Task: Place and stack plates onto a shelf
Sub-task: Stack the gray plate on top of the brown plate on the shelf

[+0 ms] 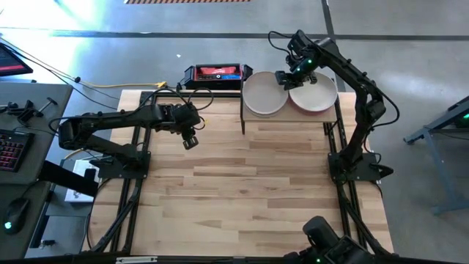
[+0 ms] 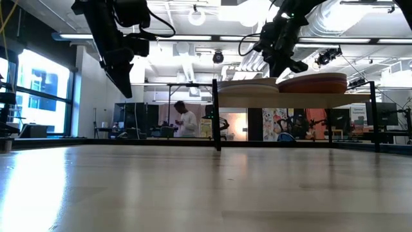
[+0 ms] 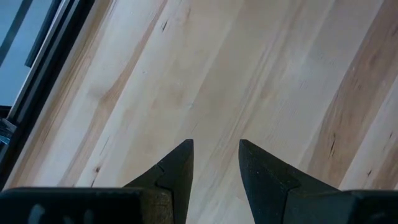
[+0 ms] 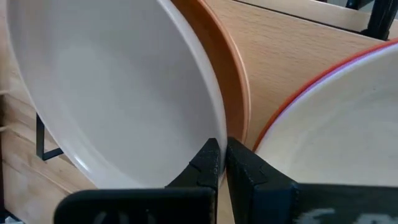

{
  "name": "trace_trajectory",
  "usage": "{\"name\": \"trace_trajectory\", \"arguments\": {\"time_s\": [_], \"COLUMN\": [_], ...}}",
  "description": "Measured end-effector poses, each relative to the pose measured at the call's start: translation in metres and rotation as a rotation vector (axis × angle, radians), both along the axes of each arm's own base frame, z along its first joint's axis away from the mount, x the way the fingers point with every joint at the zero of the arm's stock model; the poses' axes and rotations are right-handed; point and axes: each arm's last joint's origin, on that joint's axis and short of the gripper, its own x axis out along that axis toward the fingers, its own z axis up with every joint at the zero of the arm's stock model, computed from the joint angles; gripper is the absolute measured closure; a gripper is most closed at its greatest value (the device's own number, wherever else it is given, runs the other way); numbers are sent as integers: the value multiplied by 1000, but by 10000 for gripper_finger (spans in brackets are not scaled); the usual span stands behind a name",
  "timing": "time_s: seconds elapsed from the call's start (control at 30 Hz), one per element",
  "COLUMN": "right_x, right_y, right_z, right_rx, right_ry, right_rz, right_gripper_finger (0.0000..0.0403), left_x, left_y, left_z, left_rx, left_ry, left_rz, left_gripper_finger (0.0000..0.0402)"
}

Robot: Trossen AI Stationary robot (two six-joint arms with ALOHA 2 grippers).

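The wooden table (image 1: pixel 249 183) is lying bare across its middle, and the shelf (image 1: pixel 289 117) is standing at its far edge on thin black legs, just in front of a black-and-red box (image 1: pixel 214 72). Two piles of plates are sitting side by side on the shelf: the left pile (image 1: pixel 263 93), topped by an off-white plate over an orange one, and the right pile (image 1: pixel 314 92), whose top plate is showing a red rim. The right gripper (image 1: pixel 287 78) is hovering low over the gap where the two piles meet, its fingers clenched together and holding the rim of the left pile's top plate; in its wrist view the fingertips (image 4: pixel 213 163) are sitting at the left pile's rim. The left gripper (image 1: pixel 190 142) is hanging over bare wood on the table's left side, its fingers parted and empty. No loose plate is showing on the table, so the stacking appears close to finished. To do this step well, the right arm should be letting go of the plate and then lifting straight up before swinging away, so that it is not dragging a rim sideways and skewing either pile.
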Motion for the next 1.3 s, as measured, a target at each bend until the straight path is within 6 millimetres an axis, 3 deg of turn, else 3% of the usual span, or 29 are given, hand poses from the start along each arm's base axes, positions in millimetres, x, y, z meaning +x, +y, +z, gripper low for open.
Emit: {"name": "trace_trajectory", "arguments": {"time_s": [1.3], "right_x": [2], "right_y": [-3], "right_z": [1], "right_rx": [-67], "right_ry": [21], "right_rz": [-16], "right_gripper_finger": [402], "left_x": [2], "left_y": [1], "left_z": [1], "left_rx": [-7], "left_ry": [-46], "left_rz": [45], "left_gripper_finger": [284]}}
